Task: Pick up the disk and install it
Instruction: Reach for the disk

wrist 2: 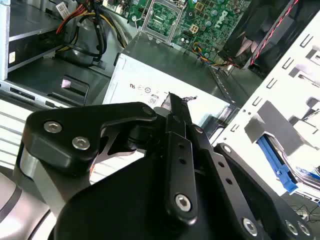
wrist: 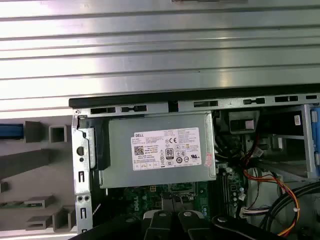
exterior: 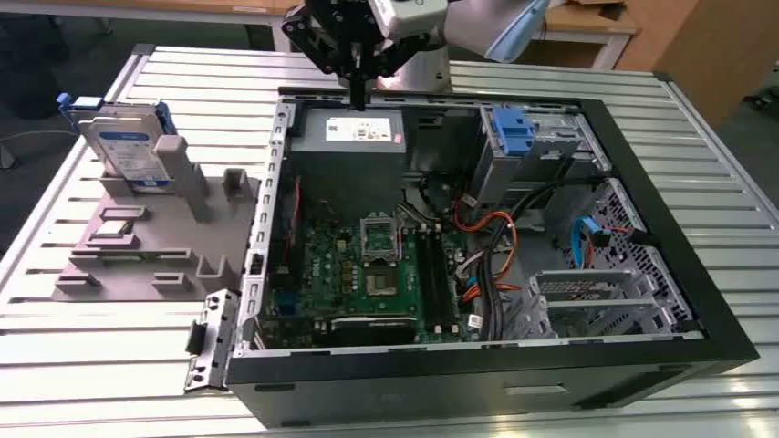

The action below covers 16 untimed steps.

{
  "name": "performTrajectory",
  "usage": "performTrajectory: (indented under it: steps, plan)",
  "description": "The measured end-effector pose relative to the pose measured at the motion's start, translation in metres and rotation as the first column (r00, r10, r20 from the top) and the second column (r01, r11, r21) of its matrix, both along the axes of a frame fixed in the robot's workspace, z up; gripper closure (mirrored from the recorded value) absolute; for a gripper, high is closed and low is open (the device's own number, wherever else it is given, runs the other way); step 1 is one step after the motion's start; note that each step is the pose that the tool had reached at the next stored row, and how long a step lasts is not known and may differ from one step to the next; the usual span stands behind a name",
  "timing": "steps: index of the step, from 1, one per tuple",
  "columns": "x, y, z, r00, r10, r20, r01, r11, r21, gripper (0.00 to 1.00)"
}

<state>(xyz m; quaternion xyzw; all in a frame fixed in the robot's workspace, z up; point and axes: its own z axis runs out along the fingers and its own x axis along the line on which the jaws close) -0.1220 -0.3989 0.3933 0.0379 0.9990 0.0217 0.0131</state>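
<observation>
Tool (exterior: 358,93) hangs closed over the case (exterior: 487,379); disk (exterior: 126,146) stands upright, well apart.

We can see a white sticker (wrist: 166,150) on the grey power-supply box (wrist: 120,167). It's crammed with small print, a logo and a row of certification marks. In the exterior view, the disk (exterior: 137,128) standing in the grey holder (exterior: 134,260) has a white-and-blue label (exterior: 126,153), but its print's too tiny for us to read.
</observation>
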Motion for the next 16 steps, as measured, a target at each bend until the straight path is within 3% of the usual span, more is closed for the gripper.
performTrajectory:
  steps: [16]
  plan:
    - [-0.0028, 0.0, 0.0, 1.0, 0.0, 0.0, 0.0, 1.0, 0.0, 0.89]
